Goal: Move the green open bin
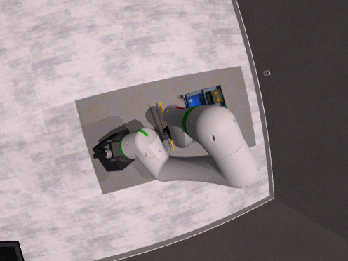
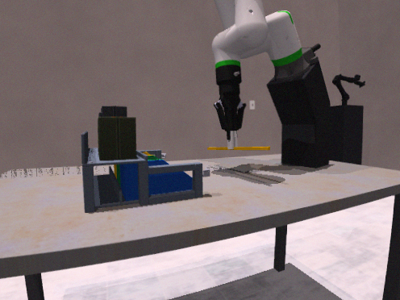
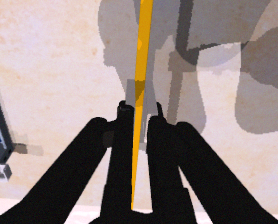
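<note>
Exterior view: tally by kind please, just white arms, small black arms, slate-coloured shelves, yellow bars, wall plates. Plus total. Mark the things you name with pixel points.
White arm [image 1: 224, 129] [image 2: 252, 31]: 1
Small black arm [image 2: 344, 96]: 1
Shelf [image 1: 220, 87] [image 2: 143, 182] [image 3: 5, 135]: 1
Yellow bar [image 1: 161, 109] [image 2: 254, 148] [image 3: 144, 30]: 1
Wall plate [image 2: 252, 105]: 1
Total: 5

on the tabletop [image 1: 123, 111] [image 2: 242, 205] [image 3: 50, 50] stands one slate-grey open-framed shelf [image 1: 221, 88] [image 2: 143, 182] [image 3: 4, 135]. in it, one blue open bin [image 1: 194, 100] [image 2: 171, 181] shows, and on top, two upright olive panels [image 2: 117, 138] side by side. apart from the shelf: one white jointed arm [image 1: 217, 122] [image 2: 250, 31], one black pincer [image 1: 165, 133] [image 2: 228, 134] [image 3: 138, 92], one thin straight yellow bar [image 1: 161, 109] [image 2: 252, 148] [image 3: 144, 30]. beyond it, one pale wall socket [image 1: 266, 73] [image 2: 252, 105].
</note>
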`<state>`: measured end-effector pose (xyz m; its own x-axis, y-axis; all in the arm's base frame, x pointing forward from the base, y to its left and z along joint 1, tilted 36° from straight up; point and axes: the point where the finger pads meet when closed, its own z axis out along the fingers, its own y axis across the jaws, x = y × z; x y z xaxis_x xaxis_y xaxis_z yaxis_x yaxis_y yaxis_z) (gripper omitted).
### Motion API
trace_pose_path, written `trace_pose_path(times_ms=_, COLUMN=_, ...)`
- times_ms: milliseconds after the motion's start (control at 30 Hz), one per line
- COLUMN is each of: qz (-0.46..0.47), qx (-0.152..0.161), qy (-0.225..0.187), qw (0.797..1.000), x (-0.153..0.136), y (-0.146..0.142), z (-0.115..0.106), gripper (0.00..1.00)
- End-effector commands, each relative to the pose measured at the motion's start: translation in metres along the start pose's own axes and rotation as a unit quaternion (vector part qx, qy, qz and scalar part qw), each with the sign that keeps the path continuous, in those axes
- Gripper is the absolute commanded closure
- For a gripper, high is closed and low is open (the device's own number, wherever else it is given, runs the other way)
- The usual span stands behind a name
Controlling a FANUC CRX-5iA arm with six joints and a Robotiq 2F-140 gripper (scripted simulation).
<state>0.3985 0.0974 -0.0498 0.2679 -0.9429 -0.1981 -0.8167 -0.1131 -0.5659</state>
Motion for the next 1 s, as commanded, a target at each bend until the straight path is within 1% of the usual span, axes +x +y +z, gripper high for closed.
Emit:
trace_pose_path(times_ms=0, qz=0.0, qx=0.001, qy=0.009, qw=1.0, x=-0.0001, y=-0.0004, z=-0.0001, gripper=1.0)
trace_pose_path(times_ms=133, qz=0.0, qx=0.006, qy=0.043, qw=0.999, x=-0.0006, y=-0.0018, z=-0.0004, gripper=1.0)
trace_pose_path(times_ms=533, qz=0.0, qx=0.006, qy=0.043, qw=0.999, x=-0.0006, y=-0.0018, z=-0.0004, gripper=1.0)
trace_pose_path(times_ms=567, qz=0.0, qx=0.004, qy=0.009, qw=1.0, x=-0.0001, y=-0.002, z=-0.0002, gripper=1.0)
trace_pose_path(times_ms=700, qz=0.0, qx=0.006, qy=0.043, qw=0.999, x=-0.0007, y=-0.0027, z=-0.0006, gripper=1.0)
trace_pose_path(times_ms=967, qz=0.0, qx=0.006, qy=0.043, qw=0.999, x=-0.0007, y=-0.0027, z=-0.0006, gripper=1.0)
